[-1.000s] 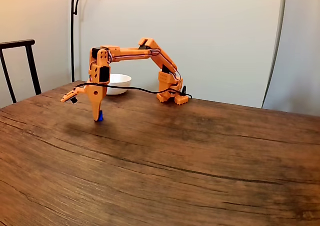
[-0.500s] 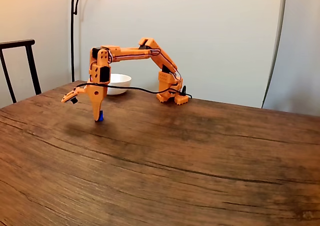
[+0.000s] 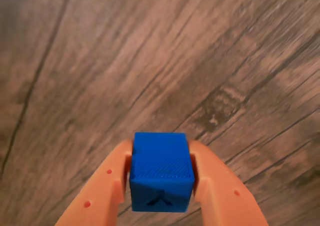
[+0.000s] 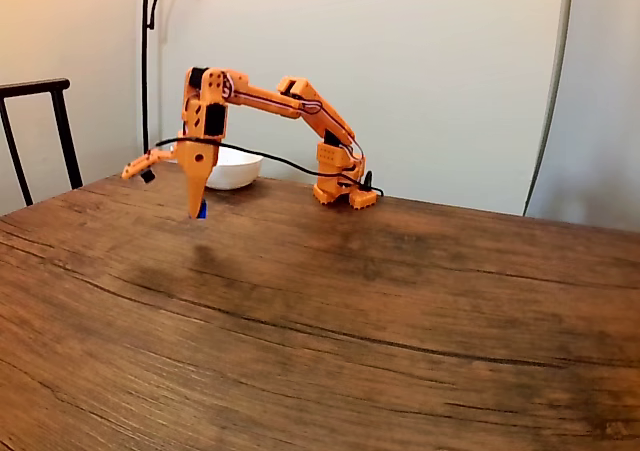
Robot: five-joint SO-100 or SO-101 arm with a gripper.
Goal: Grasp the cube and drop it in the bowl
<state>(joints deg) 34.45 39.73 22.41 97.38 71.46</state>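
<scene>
Hand [image 3: 161,186] clamped on the cube [image 3: 161,168] has risen off the table [image 4: 350,321], nearer the bowl [image 4: 235,168].

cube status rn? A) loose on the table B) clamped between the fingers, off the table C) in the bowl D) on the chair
B: in the wrist view the cube sits squeezed between the orange fingers, and the fixed view shows the gripper holding it above the table, short of the bowl.

Dark wooden table [image 4: 400,331] with strong grain, white bowl [image 4: 236,168] and orange arm base [image 4: 345,193] resting at its far edge
</scene>
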